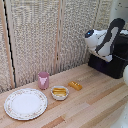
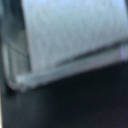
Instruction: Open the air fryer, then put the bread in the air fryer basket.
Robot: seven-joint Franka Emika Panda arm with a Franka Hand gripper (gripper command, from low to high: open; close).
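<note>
The black air fryer (image 1: 111,66) stands at the exterior view's right, on the wooden table. My white-and-black arm (image 1: 102,40) bends down over its top and front, and its end sits low against the appliance. The fingers do not show, so open or shut cannot be told. The air fryer handle is hidden behind the arm. I cannot make out the air fryer basket as a separate part. The orange-golden bread (image 1: 75,85) lies on the table, well away from the arm toward the exterior view's left. The wrist view is blurred, showing only a grey surface (image 2: 70,35) above a dark area.
A small round bowl (image 1: 59,93) with a paler yellow piece sits beside the bread. A pink cup (image 1: 44,79) stands behind it, and a large patterned plate (image 1: 25,103) lies at the front left. Woven screens (image 1: 45,35) close off the back.
</note>
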